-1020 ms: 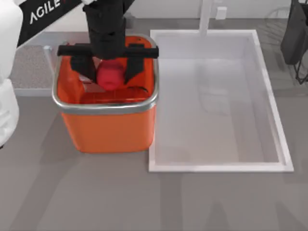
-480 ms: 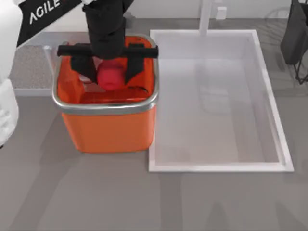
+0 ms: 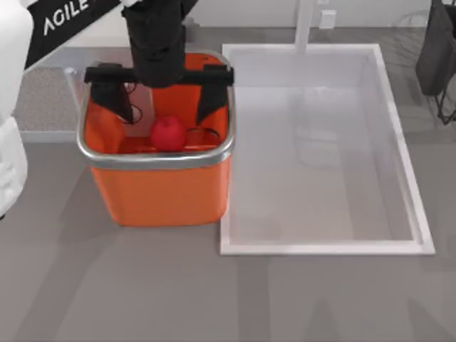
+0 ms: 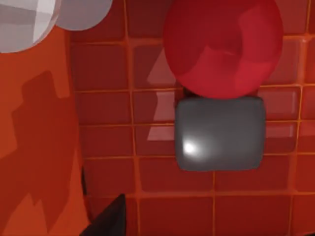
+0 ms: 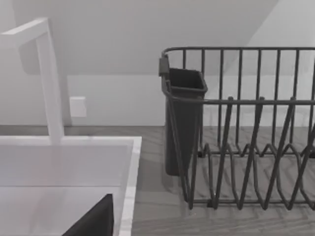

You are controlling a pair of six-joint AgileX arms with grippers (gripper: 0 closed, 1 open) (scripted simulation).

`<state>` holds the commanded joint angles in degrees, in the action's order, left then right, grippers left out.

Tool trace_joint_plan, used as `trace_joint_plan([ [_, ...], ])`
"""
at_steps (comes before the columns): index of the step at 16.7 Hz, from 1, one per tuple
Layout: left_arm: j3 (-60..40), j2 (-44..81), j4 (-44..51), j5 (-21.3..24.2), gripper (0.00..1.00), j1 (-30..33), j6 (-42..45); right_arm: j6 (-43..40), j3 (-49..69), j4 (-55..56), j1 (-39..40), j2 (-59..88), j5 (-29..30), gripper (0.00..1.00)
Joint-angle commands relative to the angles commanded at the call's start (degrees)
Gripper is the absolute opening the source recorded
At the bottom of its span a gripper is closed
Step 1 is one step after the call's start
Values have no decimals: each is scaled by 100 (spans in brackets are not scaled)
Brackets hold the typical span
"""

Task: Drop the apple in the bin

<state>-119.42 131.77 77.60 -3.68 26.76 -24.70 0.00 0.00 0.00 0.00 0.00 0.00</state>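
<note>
One shallow white rectangular tray (image 3: pixel 399 142), centre-right of the top view. One square orange plastic bin (image 3: pixel 160 189) with silver rim, upper left, touching the tray's left wall. One black left gripper (image 3: pixel 158 100) above the bin, fingers spread, holding nothing. One small red round apple (image 3: pixel 168 133) inside the bin, beside one grey object (image 4: pixel 219 133). One right arm (image 3: pixel 436 50), out of the top view.

So that's one apple (image 3: pixel 168 133), one orange bin (image 3: pixel 164 189), one white tray (image 3: pixel 399 149), one dark wire dish rack (image 5: pixel 246 147), and two AgileX arms.
</note>
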Motion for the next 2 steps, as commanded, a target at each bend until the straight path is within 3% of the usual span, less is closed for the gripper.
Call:
trace_joint_plan([
  [2, 0, 0, 0, 0, 100, 0, 0, 0, 0, 0, 0, 0, 0, 100],
])
